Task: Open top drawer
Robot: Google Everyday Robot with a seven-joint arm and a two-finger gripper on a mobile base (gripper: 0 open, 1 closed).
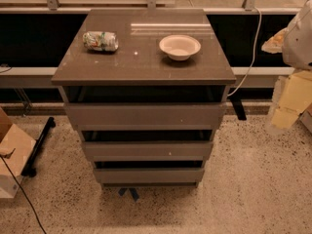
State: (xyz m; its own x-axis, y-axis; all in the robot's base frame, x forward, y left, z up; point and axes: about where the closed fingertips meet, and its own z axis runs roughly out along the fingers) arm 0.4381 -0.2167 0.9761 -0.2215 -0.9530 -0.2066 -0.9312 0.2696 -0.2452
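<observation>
The top drawer [145,115] is the widest of three grey-brown, handle-less fronts in a small cabinet at the centre of the view. A dark gap shows between its upper edge and the cabinet top [146,57]. Two narrower-looking matching drawers, the middle one [147,150] and the bottom one [148,175], sit below it, each with a dark gap above. My arm enters at the right edge, white above and pale yellow below. The gripper [291,101] hangs there, to the right of the cabinet well above the top drawer's height and clear of it.
A crushed can [100,40] and a white bowl [179,47] sit on the cabinet top. A cardboard box [12,155] and a black bar [39,145] lie on the speckled floor at left. A white cable [251,52] hangs behind the cabinet at right.
</observation>
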